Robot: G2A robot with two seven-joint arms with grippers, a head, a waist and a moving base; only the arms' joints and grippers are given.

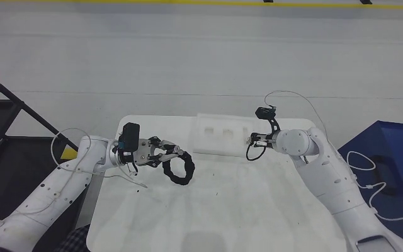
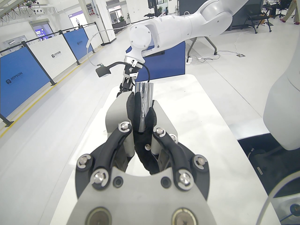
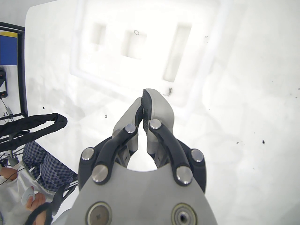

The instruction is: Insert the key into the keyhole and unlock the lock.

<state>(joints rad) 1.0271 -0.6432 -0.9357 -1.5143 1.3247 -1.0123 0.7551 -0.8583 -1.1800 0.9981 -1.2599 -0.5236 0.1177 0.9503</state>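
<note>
A two-armed robot works over a white rounded surface [image 1: 252, 201]. Near the surface's far left corner, the left gripper [image 1: 165, 152] holds a shiny silver metal cylinder lock [image 2: 144, 94]. Its fingers [image 2: 161, 115] are closed firmly on the barrel, which points towards the other arm, probably to offer the keyhole. The lock's thick black padded cable loop [image 3: 59, 121] hangs from the barrel beside the gripper, and whether it rests on the surface is unclear. The right gripper [image 3: 143, 94] hangs over the right end of a white rectangular foam tray with three recesses [image 1: 214, 148], which lies along the middle of the surface's far edge. Its fingers [image 3: 159, 104] are pressed together at the tips. Whether a key is pinched between them cannot be told. The two grippers face each other, well apart, so the insertion has likely not begun.
</note>
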